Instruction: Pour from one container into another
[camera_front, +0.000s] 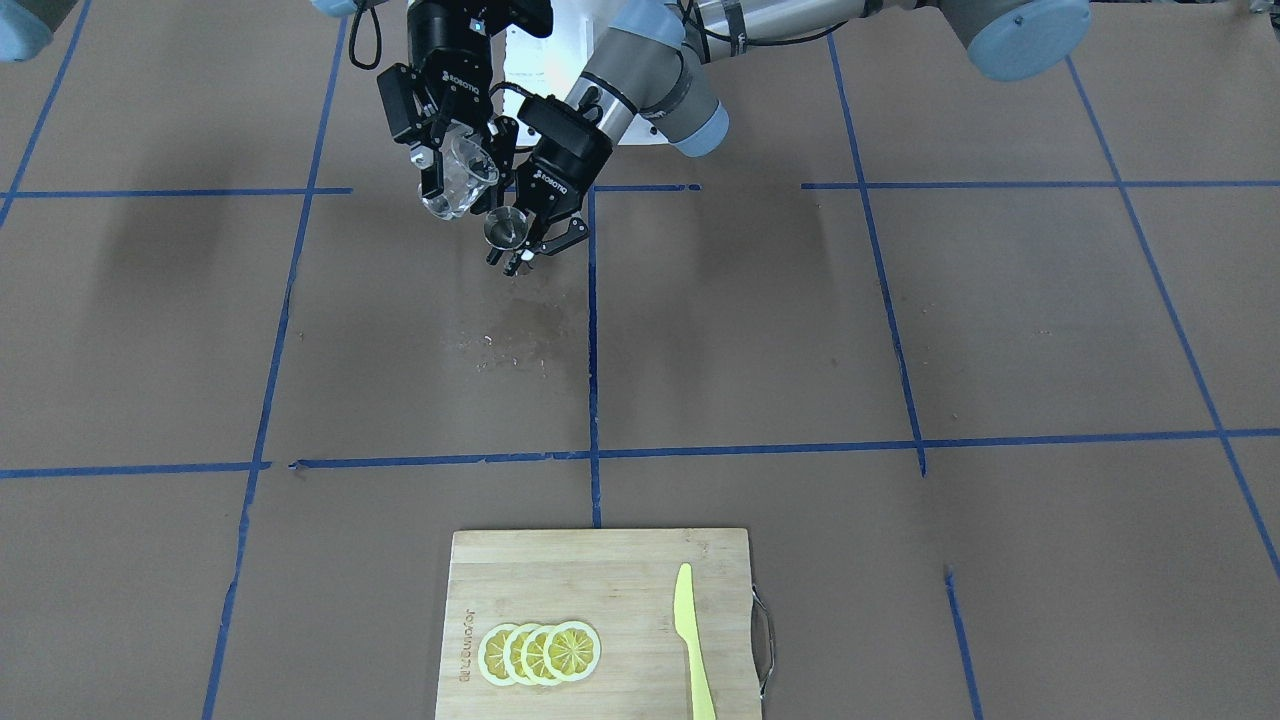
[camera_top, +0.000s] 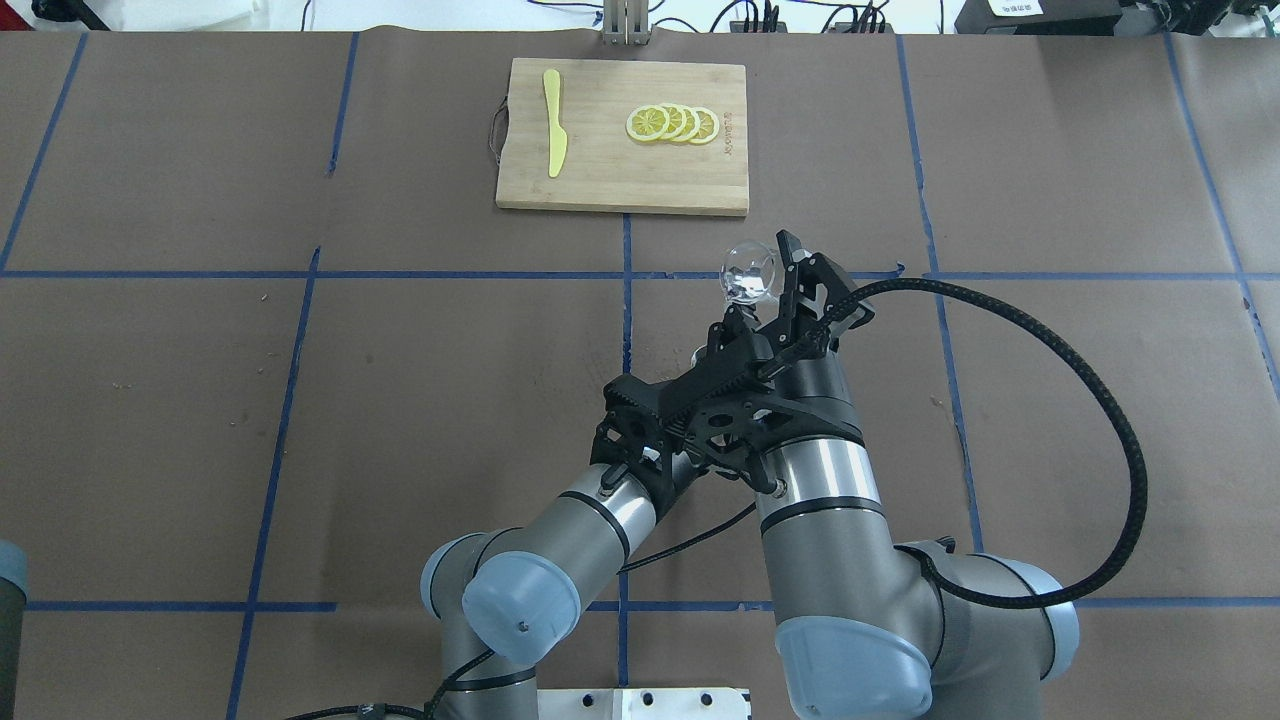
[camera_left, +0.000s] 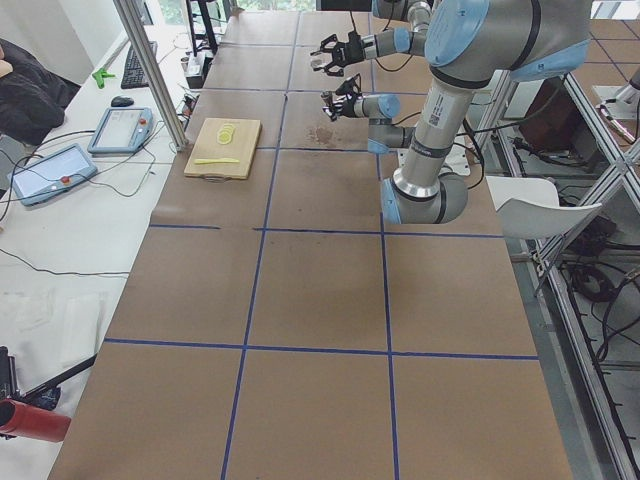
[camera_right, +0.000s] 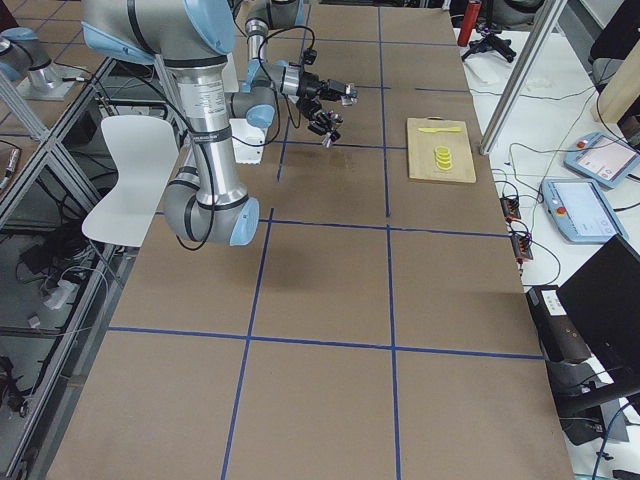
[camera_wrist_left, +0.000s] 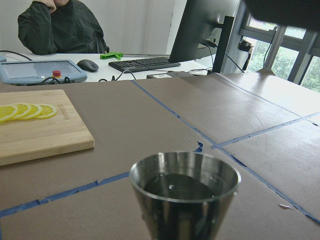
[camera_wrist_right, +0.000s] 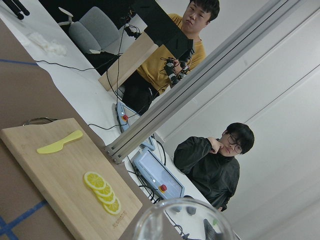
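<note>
My right gripper (camera_front: 455, 180) is shut on the clear glass tumbler (camera_front: 462, 176), held tilted above the table; from overhead the glass (camera_top: 752, 271) shows just beyond the right fingers. Its rim (camera_wrist_right: 182, 220) fills the bottom of the right wrist view. Just beside and below it, my left gripper (camera_front: 515, 242) is shut on the steel jigger (camera_front: 506, 228), which stands upright in the air. The left wrist view shows the jigger (camera_wrist_left: 185, 197) close up with dark liquid in its top cup. From overhead the jigger is hidden under the arms.
Wet spots (camera_front: 520, 340) mark the brown table under the grippers. A wooden cutting board (camera_front: 600, 580) on the far side from the robot carries lemon slices (camera_front: 540, 652) and a yellow knife (camera_front: 690, 640). People sit beyond the table's far edge.
</note>
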